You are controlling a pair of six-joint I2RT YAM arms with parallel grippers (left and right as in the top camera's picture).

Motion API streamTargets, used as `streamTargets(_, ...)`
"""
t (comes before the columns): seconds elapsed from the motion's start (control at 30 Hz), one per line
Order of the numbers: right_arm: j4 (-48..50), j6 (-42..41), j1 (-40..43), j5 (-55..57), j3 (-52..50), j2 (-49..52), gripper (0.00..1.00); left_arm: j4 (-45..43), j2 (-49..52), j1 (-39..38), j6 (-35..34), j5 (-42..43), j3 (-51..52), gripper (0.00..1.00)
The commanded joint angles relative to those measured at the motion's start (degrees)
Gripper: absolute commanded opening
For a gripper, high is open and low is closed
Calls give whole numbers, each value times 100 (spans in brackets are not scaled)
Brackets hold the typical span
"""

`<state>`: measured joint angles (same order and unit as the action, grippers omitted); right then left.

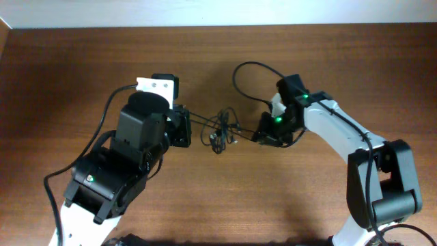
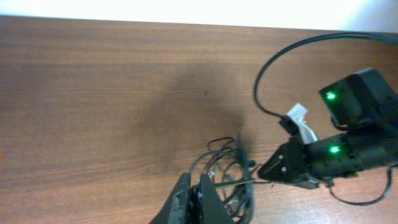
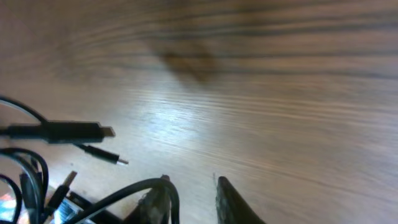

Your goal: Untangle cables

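Observation:
The cables [image 1: 220, 132] form a small black knot of loops at mid-table, between the two grippers. My left gripper [image 1: 186, 127] is shut on a thin strand that runs taut to the knot. In the left wrist view its jaws [image 2: 196, 191] pinch that strand, with the loops [image 2: 231, 177] just beyond. My right gripper [image 1: 263, 134] sits at the right side of the knot. In the right wrist view its fingers [image 3: 193, 194] are apart, with a black cable [image 3: 134, 190] draped over the left finger. Silver-tipped plug ends [image 3: 68, 132] lie to the left.
The wooden table [image 1: 341, 61] stretches all round. A thicker black arm cable [image 1: 249, 68] arcs behind the right wrist. The left arm's bulky body [image 1: 130, 157] fills the front left, and the right arm [image 1: 369, 164] the front right.

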<state>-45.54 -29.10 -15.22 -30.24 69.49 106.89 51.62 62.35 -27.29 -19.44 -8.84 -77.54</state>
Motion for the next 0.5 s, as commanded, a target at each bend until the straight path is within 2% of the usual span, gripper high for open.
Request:
streamTargets(0.0, -328, 496, 516, 1414, -297, 343, 63, -48, -44, 168, -28, -837, -319, 9)
streamTargets(0.03, -413, 629, 564, 1394, -297, 343, 72, 37, 111, 168, -28, -605, -319, 14)
streamTargets(0.1, -577, 796, 645, 1357, -297, 343, 79, 212, 428, 170, -28, -527, -319, 22)
streamTargets(0.13, -660, 815, 699, 1294, -297, 343, 84, 304, 649, 170, -31, -496, -319, 33)
streamTargets(0.17, -680, 1023, 728, 1067, -297, 343, 86, 352, 789, 170, -28, -282, -319, 36)
streamTargets(0.3, -1121, 1980, 1043, -28, -48, 179, 86, 531, 1386, 170, 146, 525, -319, 40)
streamTargets(0.47, -2437, 2643, 1405, -63, 739, -363, 87, 551, 2081, 273, 341, 1464, -319, 48)
